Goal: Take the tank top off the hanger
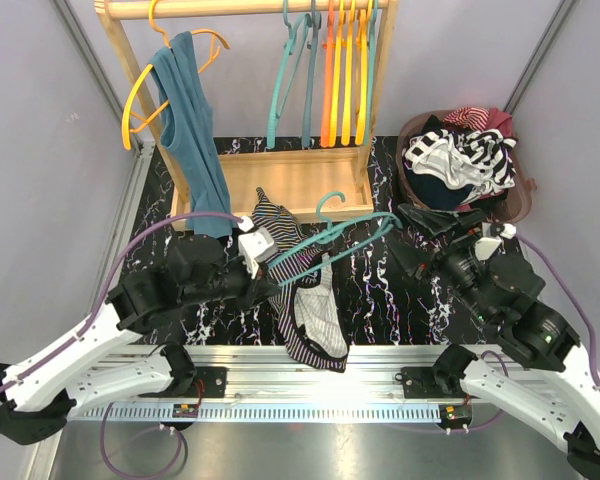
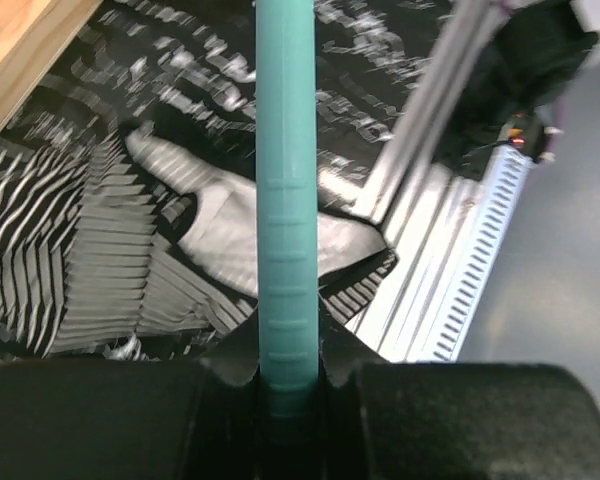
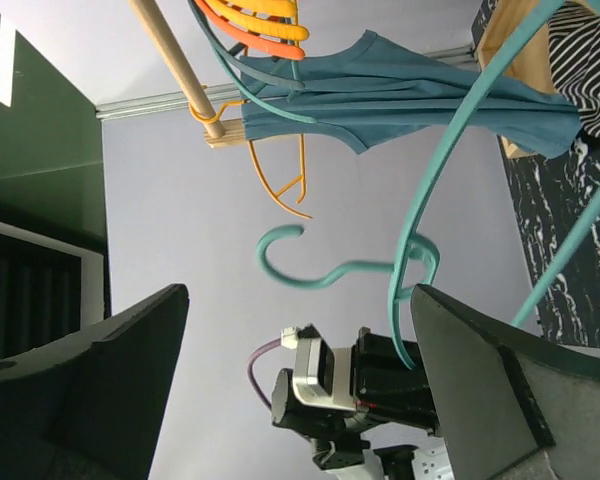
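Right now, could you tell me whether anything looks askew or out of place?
Yes: the striped tank top lies bunched and lopsided beneath the tilted teal hanger, which the left hand grips.

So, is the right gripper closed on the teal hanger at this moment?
No, the right gripper stands wide open, while the left gripper is the one clamped on the teal hanger.

Black-and-white arms (image 1: pixel 85 348) — purple cables (image 1: pixel 170 222)

Tank top (image 1: pixel 315 320) below hanger (image 1: pixel 320 240), before rack (image 1: pixel 280 185)
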Tool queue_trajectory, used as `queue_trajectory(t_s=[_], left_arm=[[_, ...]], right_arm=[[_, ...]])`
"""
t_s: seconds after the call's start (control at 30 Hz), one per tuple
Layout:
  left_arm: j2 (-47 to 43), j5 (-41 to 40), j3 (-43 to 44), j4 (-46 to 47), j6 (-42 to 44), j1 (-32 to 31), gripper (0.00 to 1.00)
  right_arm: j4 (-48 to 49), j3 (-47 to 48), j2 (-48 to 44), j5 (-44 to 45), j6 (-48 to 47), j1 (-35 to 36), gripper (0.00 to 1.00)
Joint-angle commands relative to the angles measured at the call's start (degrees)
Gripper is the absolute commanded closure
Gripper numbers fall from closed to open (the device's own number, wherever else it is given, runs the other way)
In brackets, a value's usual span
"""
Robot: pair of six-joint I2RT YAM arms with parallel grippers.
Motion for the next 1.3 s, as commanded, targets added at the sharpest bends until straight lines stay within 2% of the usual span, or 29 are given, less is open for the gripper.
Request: queue_trajectory(t_s=[0.0,0.03,0.13,0.17,0.27,0.33,0.4,0.5,0.57,0.63,0.67,0.8,0.9,1.07,1.27], left_arm=[[0.7,-10.3,6.6,-11.2,-4.1,0.1,1.0],[0.9,-10.9,8.2,-13.2,-6.0,0.1,1.0],[0.3,-19.5,10.7,-21.6,-12.2,0.1,1.0],[-1.0,-25.6,11.1,-23.7,-14.0,0.1,1.0],[-3.4,-35.1,12.9,-29.8,-20.7,0.2,1.0],[-3.7,-39.0,14.9,-34.6,-24.3,0.4,1.0],[-3.5,-42.8,16.6,-37.0,-25.1,0.8,1.0],[-2.1,-46.0,18.8,-35.4,-22.0,2.8,1.0],[0.7,-43.8,20.7,-31.9,-15.5,5.7,1.0],[3.1,-39.3,24.1,-26.0,-8.6,12.9,1.0],[6.1,-34.9,25.5,-24.5,-6.9,17.8,1.0],[14.3,-29.9,36.6,-18.9,-0.8,27.1,1.0],[20.7,-25.8,44.8,-16.1,3.0,29.8,1.0],[29.7,-20.4,55.6,-14.8,5.2,30.1,1.0],[41.1,-18.4,69.4,-17.3,7.4,32.2,1.0]], right_arm=[[-4.8,5.1,-0.8,4.7,-3.8,-0.1,0.0],[-5.6,6.3,-1.2,6.2,-4.5,-0.1,0.0],[-8.3,8.3,-1.8,8.3,-7.4,-0.1,0.0],[-8.8,8.9,-1.8,8.7,-8.4,-0.1,0.0],[-11.3,11.7,-1.1,8.8,-12.6,-0.1,0.0],[-13.8,13.8,0.0,8.5,-14.9,-0.1,0.0],[-15.3,14.7,0.7,7.9,-16.8,-0.1,0.0],[-17.1,16.6,3.2,4.9,-20.4,-0.1,0.0],[-17.8,18.3,6.3,0.5,-25.0,-0.1,0.0],[-18.4,20.1,10.5,-5.4,-28.4,-0.1,0.0],[-19.4,20.9,12.1,-7.5,-31.8,-0.1,0.0],[-21.6,21.7,19.7,-19.6,-39.5,-0.1,0.0],[-23.0,20.1,22.4,-23.6,-44.8,0.0,0.0],[-24.4,14.6,23.2,-26.4,-51.7,0.0,0.0],[-23.7,10.1,26.1,-27.2,-58.0,0.0,0.0]])
